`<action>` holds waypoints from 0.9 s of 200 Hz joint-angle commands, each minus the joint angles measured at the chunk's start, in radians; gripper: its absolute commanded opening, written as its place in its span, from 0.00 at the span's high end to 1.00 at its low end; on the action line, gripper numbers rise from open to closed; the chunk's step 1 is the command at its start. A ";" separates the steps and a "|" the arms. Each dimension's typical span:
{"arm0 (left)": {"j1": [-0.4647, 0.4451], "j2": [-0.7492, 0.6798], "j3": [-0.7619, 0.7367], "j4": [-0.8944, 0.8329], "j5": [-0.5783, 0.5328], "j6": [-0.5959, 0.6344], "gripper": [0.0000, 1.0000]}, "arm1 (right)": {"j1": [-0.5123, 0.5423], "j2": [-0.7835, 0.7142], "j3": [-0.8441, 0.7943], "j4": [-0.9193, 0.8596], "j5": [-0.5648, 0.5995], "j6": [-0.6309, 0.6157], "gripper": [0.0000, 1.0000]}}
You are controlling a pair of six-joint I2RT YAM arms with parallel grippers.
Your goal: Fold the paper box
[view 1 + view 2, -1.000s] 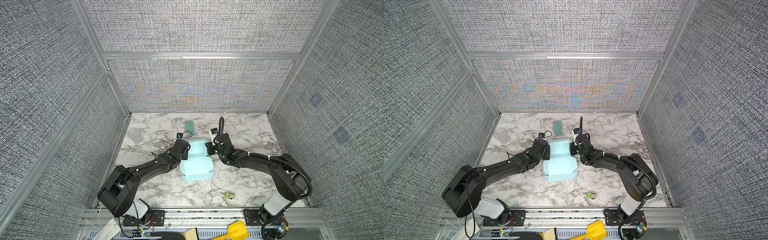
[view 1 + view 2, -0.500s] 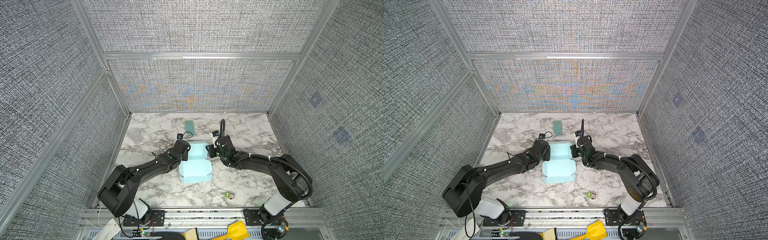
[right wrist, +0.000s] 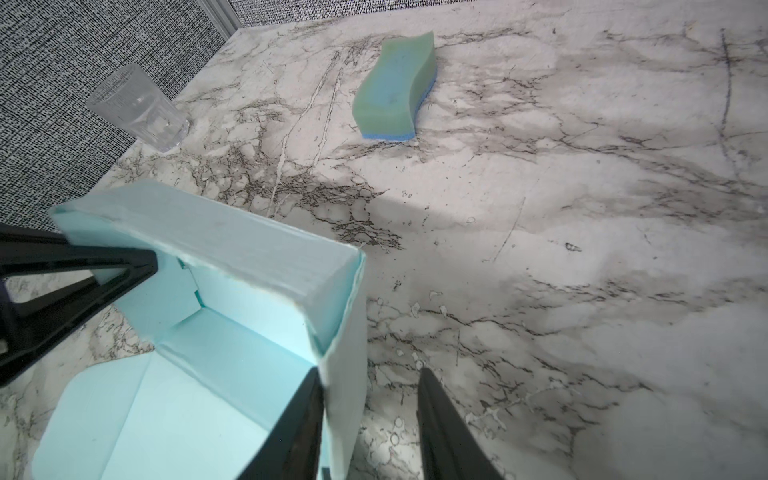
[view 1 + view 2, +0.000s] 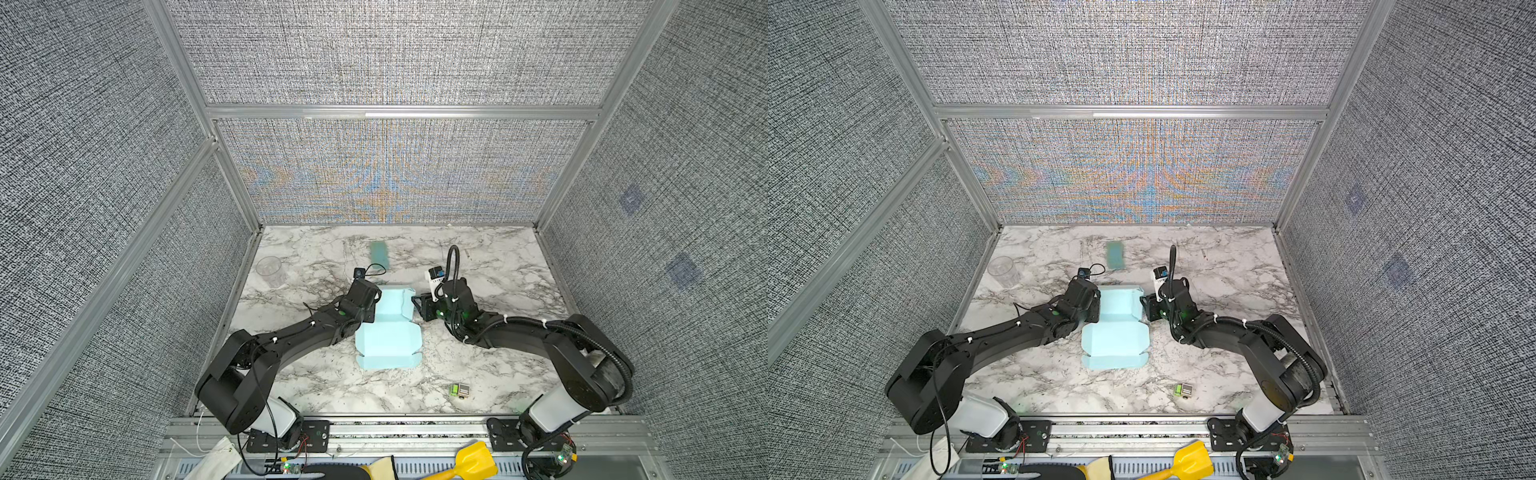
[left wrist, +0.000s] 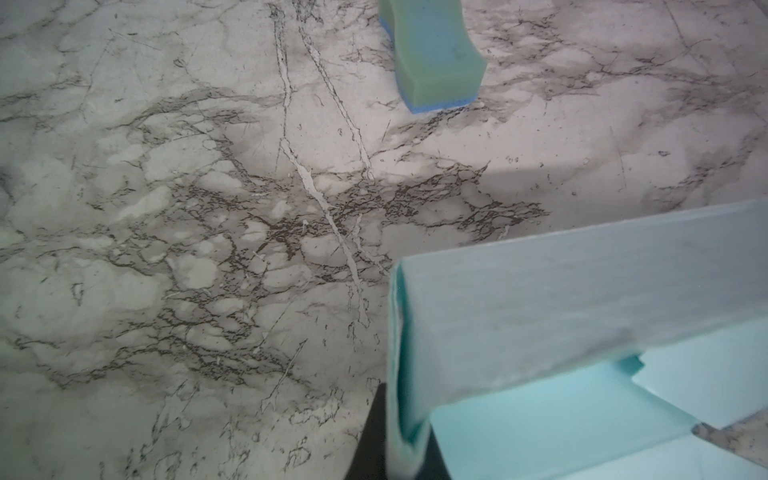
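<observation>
**Paper box half raised, one gripper pinching it and the other parted around its wall**

The marble table (image 4: pixel 498 257) takes up the whole floor of the cell. The left arm (image 4: pixel 291 336) and the right arm (image 4: pixel 519 332) reach in low over it toward the middle. Between them lies the paper box (image 4: pixel 388 332). Its far half is stood up into walls, and its near half lies flat on the marble with the flaps spread.

The left gripper (image 4: pixel 375 306) is at the box's left wall. The left wrist view shows its fingers (image 5: pixel 368 449) closed tight on the doubled-over corner of that wall, with the card squeezed between them.

The right gripper (image 3: pixel 370 374) is at the opposite wall with its jaws parted. The wall's edge stands between the two fingers. One finger is inside the box, up against the card, and the other is outside with bare marble showing in the gap. It straddles the wall without clamping it.

Well behind the box lies a green sponge (image 4: pixel 379 254) with a blue underside. A clear glass (image 4: pixel 271 270) stands near the left wall. A small green-and-grey block (image 4: pixel 459 390) sits toward the front right, too small to make out.
</observation>
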 commanded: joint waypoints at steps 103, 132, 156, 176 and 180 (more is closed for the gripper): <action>-0.002 -0.022 -0.019 -0.023 -0.019 -0.021 1.00 | -0.005 -0.023 -0.086 0.182 -0.119 0.046 0.53; -0.002 -0.024 -0.013 -0.028 -0.017 -0.027 1.00 | 0.014 -0.016 -0.126 0.246 -0.138 0.037 0.50; -0.002 -0.012 -0.002 -0.036 -0.010 -0.031 1.00 | 0.021 0.015 -0.129 0.277 -0.139 0.037 0.50; -0.004 -0.003 0.012 -0.047 -0.007 -0.032 1.00 | 0.026 0.055 -0.121 0.300 -0.142 0.044 0.50; -0.005 -0.002 0.012 -0.048 -0.007 -0.032 1.00 | 0.027 0.062 -0.118 0.303 -0.142 0.047 0.50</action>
